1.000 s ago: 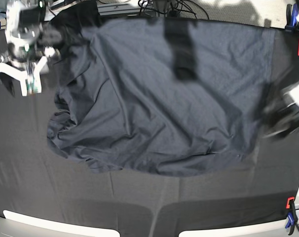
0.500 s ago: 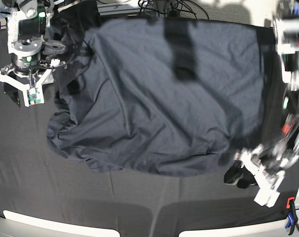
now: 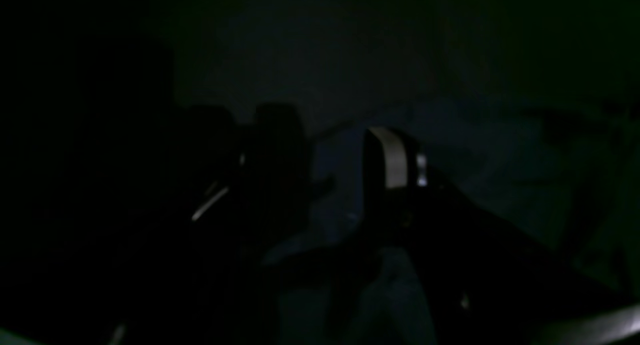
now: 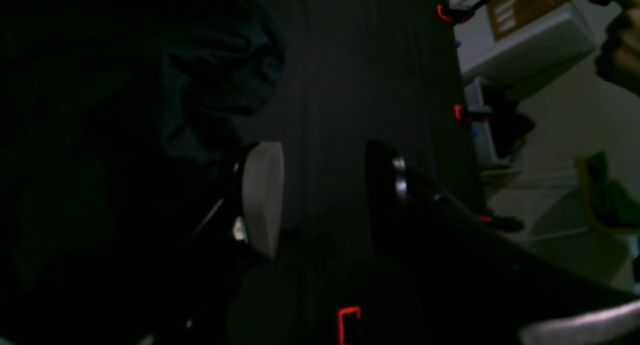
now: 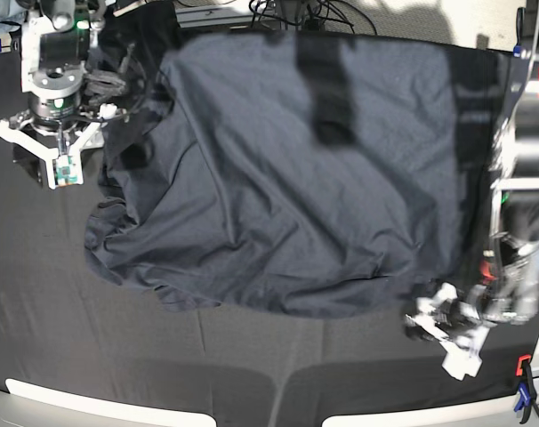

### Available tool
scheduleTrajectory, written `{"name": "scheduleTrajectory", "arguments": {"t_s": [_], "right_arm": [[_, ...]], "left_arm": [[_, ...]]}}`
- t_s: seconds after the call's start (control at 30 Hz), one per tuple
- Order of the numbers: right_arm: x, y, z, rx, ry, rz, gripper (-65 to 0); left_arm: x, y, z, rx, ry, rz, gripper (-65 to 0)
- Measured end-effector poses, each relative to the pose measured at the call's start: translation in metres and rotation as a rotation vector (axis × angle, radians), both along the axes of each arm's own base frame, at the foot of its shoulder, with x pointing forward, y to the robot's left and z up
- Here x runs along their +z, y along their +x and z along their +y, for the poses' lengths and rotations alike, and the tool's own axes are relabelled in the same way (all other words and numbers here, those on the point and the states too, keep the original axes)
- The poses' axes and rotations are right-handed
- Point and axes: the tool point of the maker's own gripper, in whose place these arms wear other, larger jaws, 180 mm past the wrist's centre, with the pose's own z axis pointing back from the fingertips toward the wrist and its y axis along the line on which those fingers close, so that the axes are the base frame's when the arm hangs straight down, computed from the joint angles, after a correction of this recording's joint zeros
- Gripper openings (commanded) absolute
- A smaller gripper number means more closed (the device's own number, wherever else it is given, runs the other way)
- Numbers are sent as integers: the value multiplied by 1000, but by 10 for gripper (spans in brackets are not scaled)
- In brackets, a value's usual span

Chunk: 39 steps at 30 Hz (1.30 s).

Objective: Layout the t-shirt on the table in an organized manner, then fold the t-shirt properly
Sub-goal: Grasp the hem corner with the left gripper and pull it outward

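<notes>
Both grippers are shown with jaws parted and nothing held between them. In the base view, the right gripper (image 5: 60, 169) is seen at the upper left, hanging just beside the left edge of the t-shirt (image 5: 287, 169), its dark fingers spread over the table (image 5: 65, 320). In the right wrist view, a pale pad (image 4: 262, 200) and a dark finger are set well apart, with only bare black cloth visible between them and the bunched shirt fabric (image 4: 210, 75) lying to one side. The left gripper (image 5: 447, 342) is seen blurred at the lower right, near the shirt's lower right corner; whether it touches the fabric cannot be told. The left wrist view is very dark, yet two fingers are made out apart, one bearing a pale pad (image 3: 392, 157). The shirt is spread wide across the table's upper middle, creased and bunched at its left side. Red clamps (image 5: 523, 365) are fixed at the table's right corners.
</notes>
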Motion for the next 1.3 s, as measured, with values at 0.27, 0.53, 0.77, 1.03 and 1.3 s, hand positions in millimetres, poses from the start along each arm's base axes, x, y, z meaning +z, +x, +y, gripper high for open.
{"name": "scheduleTrajectory", "arguments": {"t_s": [0.27, 0.53, 0.77, 1.03, 1.3], "right_arm": [[-9, -9, 3, -29, 31, 30, -385], [-24, -29, 2, -31, 28, 102, -385], [-23, -28, 3, -29, 27, 97, -385], [-23, -28, 3, -29, 27, 97, -385], [-22, -27, 3, -25, 28, 92, -385]], "left_arm": [[-23, 5, 30, 155, 160, -80, -384], [-29, 0, 55, 211, 207, -105, -384], [-65, -33, 32, 141, 116, -24, -384], [-64, -37, 20, 72, 76, -18, -498], [-53, -30, 11, 31, 67, -44, -650]]}}
